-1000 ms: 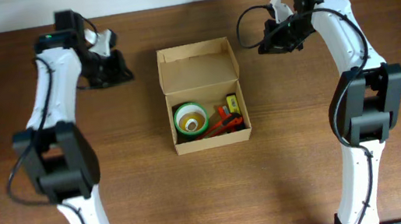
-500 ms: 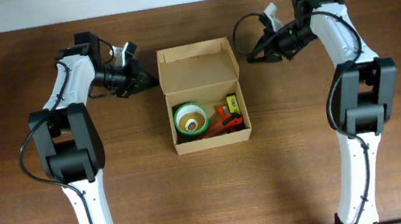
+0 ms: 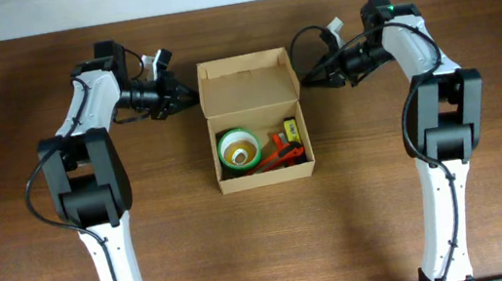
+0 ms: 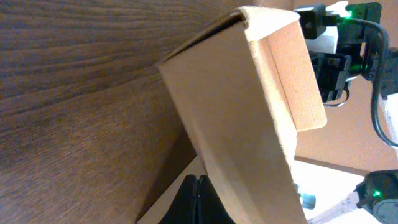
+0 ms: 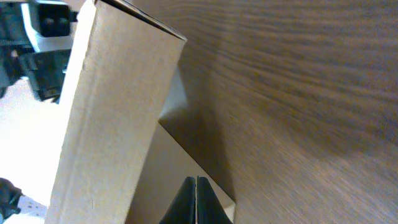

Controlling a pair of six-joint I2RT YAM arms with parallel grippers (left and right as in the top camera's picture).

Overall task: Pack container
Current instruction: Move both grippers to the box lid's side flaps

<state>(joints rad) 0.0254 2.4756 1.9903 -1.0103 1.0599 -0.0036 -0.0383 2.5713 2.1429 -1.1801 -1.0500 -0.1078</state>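
Two closed grippers flank the open container's flap.
The container [image 3: 248, 82] sits mid-table with its flap laid back toward 12 o'clock. Inside are a tape roll [image 3: 238, 149] at 9 o'clock and red items [image 3: 280, 150] at 3 o'clock. My left gripper [image 3: 190, 97] points at the flap's 9 o'clock edge and my right gripper [image 3: 305, 78] at its 3 o'clock edge. On each, my fingers are pressed together on nothing; I cannot tell whether they touch the cardboard. I judge uneven pushing to be the risk. If one side leads, the light box could twist or skid across the table [image 3: 266, 247] instead of the flap folding over.
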